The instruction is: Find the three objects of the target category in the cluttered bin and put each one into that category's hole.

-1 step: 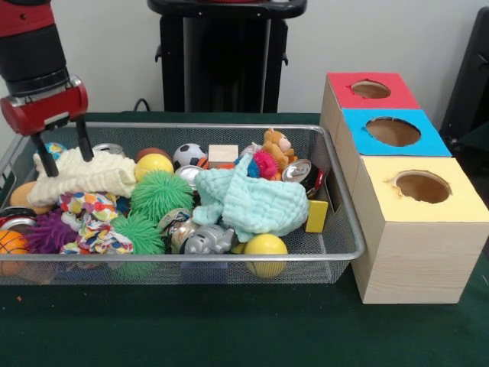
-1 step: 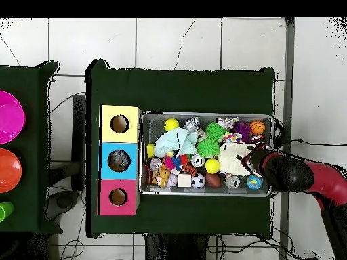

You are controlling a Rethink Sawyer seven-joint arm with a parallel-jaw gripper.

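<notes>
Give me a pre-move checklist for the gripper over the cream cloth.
1. Gripper open: ok, jaws stand apart.
2. Gripper above cream cloth: ok, at the bin's end farthest from the boxes.
3. Jaws empty: ok, nothing between them.
4. Red hole, blue hole, yellow hole unobstructed: ok.
5. Wire bin beside the boxes: ok.
6. What lies under the cloth: cannot tell.
</notes>
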